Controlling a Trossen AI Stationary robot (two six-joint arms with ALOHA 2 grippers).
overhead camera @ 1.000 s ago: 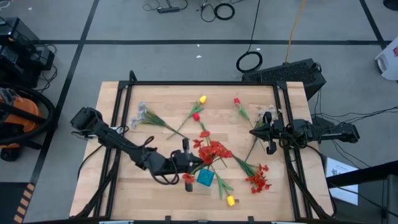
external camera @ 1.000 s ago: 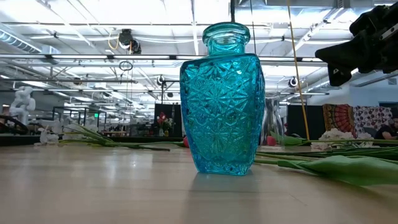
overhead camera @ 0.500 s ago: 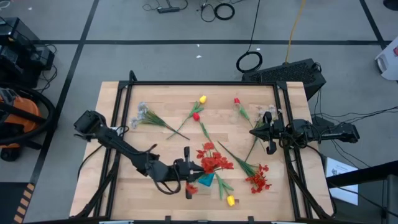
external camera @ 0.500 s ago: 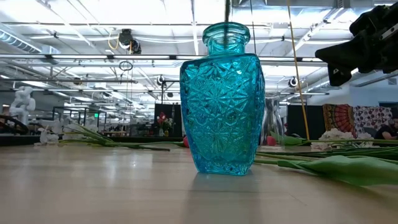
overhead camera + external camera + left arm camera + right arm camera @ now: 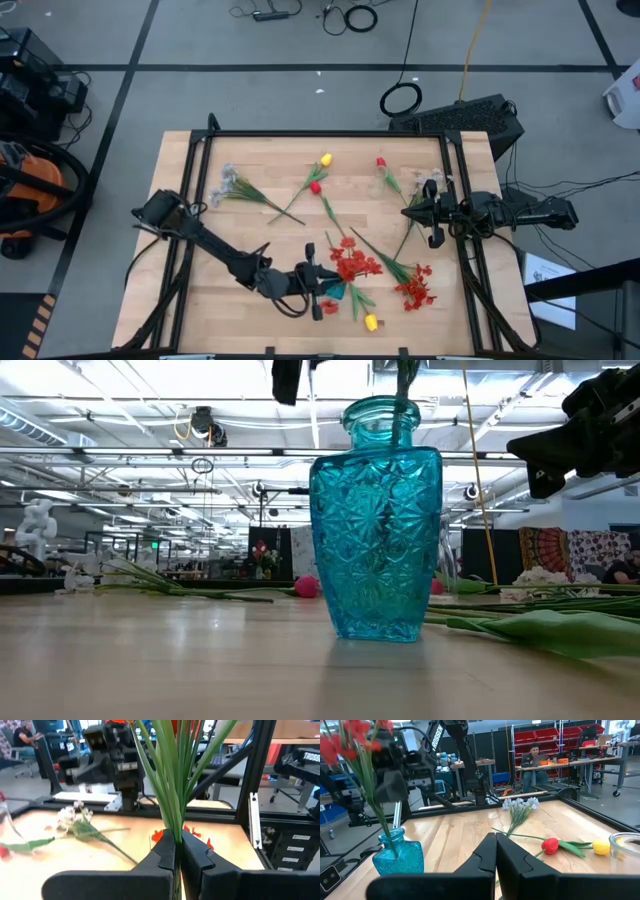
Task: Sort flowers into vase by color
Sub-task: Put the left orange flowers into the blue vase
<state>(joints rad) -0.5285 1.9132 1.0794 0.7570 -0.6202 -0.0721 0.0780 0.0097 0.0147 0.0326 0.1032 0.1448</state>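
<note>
Red blossoms on long thin green stems, that was the spray of small red blossoms the left gripper had clamped between its dark fingers, stems bunched tight and rising straight up past the wrist camera. From above, the left gripper sat near the table's front edge, right over the blue vase, and at table height a green stem dropped into the mouth of that blue vase, a patterned cut-glass piece in turquoise. The right wrist view caught the same thing: red petals overhead, stems leaning down into the vase.

The other flowers lay flat on the wooden table. A sprig of whitish blossoms rested toward the back left, a yellow tulip and a red tulip lay near the back middle, another red spray lay to the front right, and a second yellow tulip sat by the front edge just beside the vase.

The right gripper hovered at the right side of the table, fingers pressed together with nothing between them, clear of every flower.
</note>
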